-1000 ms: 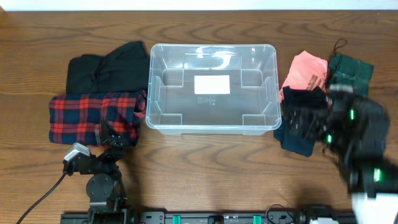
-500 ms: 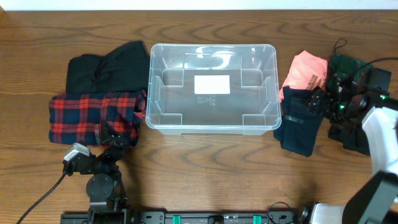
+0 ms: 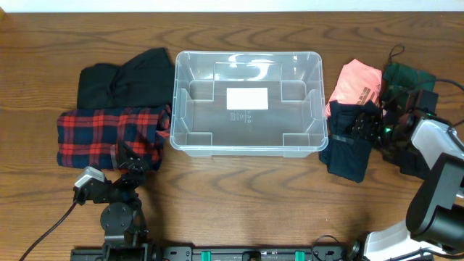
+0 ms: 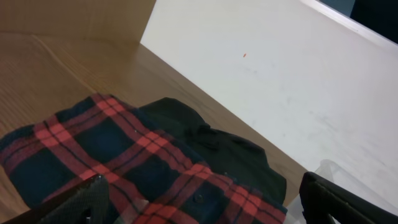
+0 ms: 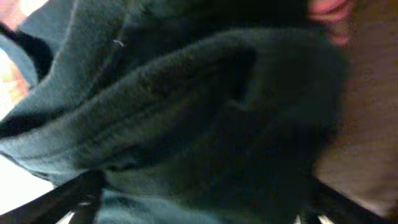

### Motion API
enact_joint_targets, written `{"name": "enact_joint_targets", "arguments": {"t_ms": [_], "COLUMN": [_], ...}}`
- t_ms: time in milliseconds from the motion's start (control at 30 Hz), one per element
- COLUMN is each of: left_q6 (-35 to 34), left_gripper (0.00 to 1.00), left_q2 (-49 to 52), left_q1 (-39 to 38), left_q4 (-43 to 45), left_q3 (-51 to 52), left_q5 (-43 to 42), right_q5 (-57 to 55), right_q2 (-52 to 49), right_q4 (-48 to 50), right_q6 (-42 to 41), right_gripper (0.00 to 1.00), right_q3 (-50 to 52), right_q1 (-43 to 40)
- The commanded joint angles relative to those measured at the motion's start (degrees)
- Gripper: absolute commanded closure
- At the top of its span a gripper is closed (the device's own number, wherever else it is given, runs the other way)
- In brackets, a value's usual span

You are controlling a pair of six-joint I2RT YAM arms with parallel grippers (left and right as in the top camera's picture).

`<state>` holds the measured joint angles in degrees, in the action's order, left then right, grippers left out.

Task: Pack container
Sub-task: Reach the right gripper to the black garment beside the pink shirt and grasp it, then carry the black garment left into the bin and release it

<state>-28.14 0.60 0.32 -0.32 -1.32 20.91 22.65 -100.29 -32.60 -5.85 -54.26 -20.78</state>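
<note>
The container (image 3: 246, 141) is a clear plastic tub with a white label on its base, standing empty at the table's middle. Its corner shows in the left wrist view (image 4: 329, 173). My right gripper (image 3: 360, 127) is open and low over a dark navy garment (image 3: 346, 158) to the right of the tub. In the right wrist view the dark cloth (image 5: 205, 118) fills the space between the spread fingers (image 5: 202, 202). My left gripper (image 3: 135, 161) is open and empty at the near edge of a red plaid shirt (image 3: 109, 134), which lies between its fingers (image 4: 211, 202) in the left wrist view (image 4: 124, 155).
A black garment (image 3: 119, 80) lies behind the plaid shirt and shows in the left wrist view (image 4: 217, 143). A pink garment (image 3: 359, 83) and a dark green one (image 3: 407, 76) lie at the right. A white wall (image 4: 280, 81) rises beyond the table's far edge.
My right arm has stayed about where it was, its gripper low over the dark navy garment. The left arm has not moved.
</note>
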Motion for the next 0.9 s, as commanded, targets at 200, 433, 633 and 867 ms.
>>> {"name": "enact_joint_targets", "arguments": {"t_ms": [200,433,633,867], "left_q6": [0.17,0.17,0.17,0.17], "left_gripper": [0.02,0.02,0.02,0.02], "left_q2": [-0.37,-0.37,-0.37,-0.37], "left_q1": [0.26,0.26,0.26,0.26], "left_q4": [-1.99,-2.01,-1.99,-1.99], "left_q3": [1.09,1.09,1.09,1.09], "left_q5": [0.31,0.31,0.28,0.28], "right_q5": [6.47,11.21,15.39,13.14], "right_q2": [-0.94,15.32,32.94,35.95], "right_q4": [-1.01,-10.84,-10.93,5.44], "right_q6": [1.64,1.60,-6.78,-20.04], "right_gripper": [0.86,0.99,0.99,0.99], "right_q3": [2.49,-4.04,-11.34,-11.15], "right_q1": [-0.22,0.35,8.00,27.80]}}
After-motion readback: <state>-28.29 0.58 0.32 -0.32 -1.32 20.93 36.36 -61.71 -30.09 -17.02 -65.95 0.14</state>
